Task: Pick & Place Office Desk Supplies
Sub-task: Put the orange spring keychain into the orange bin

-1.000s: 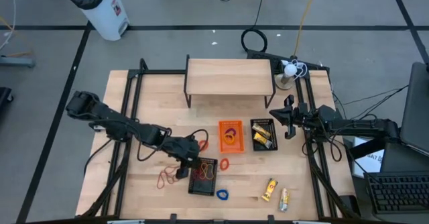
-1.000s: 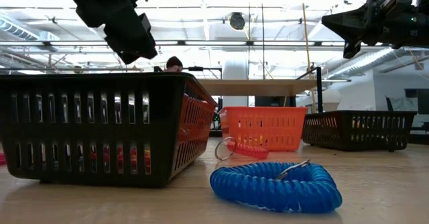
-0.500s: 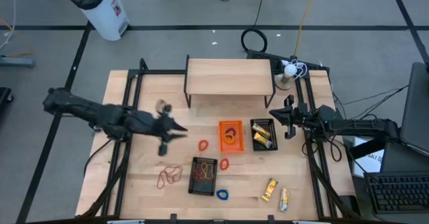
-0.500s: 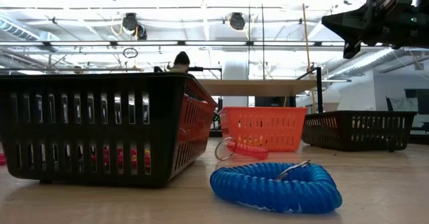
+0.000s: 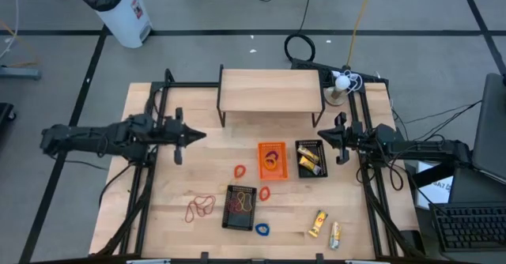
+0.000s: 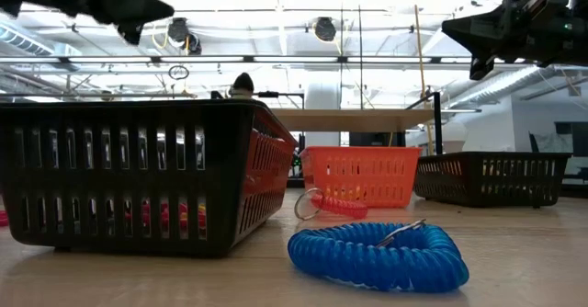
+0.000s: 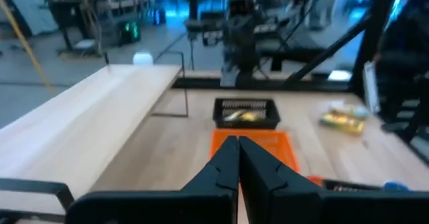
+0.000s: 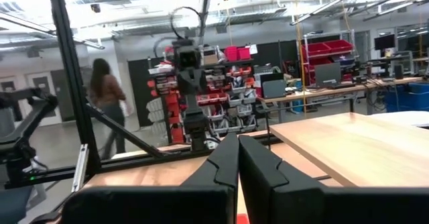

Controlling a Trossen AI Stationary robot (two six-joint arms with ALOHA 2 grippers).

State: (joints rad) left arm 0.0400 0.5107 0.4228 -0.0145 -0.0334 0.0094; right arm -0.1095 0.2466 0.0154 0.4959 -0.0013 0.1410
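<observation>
Left gripper (image 5: pixel 195 137): fingers pressed together, holding nothing, raised above the table's left side near the wooden shelf (image 5: pixel 271 90). Right gripper (image 5: pixel 322 134): fingers likewise together and empty, held above the table's right side, just beside the black tray (image 5: pixel 311 159).

Supplies, all well apart from the left gripper, toward the table's near half:
- Rubber bands, loose on the table (image 5: pixel 175 210): one tangle of thin red and brown loops (image 5: pixel 200 207), left of the black basket (image 5: pixel 239 208); count within the tangle cannot be told
- Red loops: two single ones, one (image 5: pixel 239 171) left of the orange tray (image 5: pixel 272 160), one (image 5: pixel 265 193) between the black basket and the orange tray
- Blue coiled ring (image 5: pixel 262 229): one, just beside the black basket's near corner; in the low view it is a spiral cord loop with a metal ring
- Yellow stick packets: two on the table, (image 5: pixel 318 223) and (image 5: pixel 335 234), side by side near the front right
- Orange tray: one, holding an orange loop and a purple one
- Black tray: one, holding yellow packets; number unclear
- Black basket: one, holding red and orange bands; number unclear

Containers: three. Shelf: one, at the table's far side
</observation>
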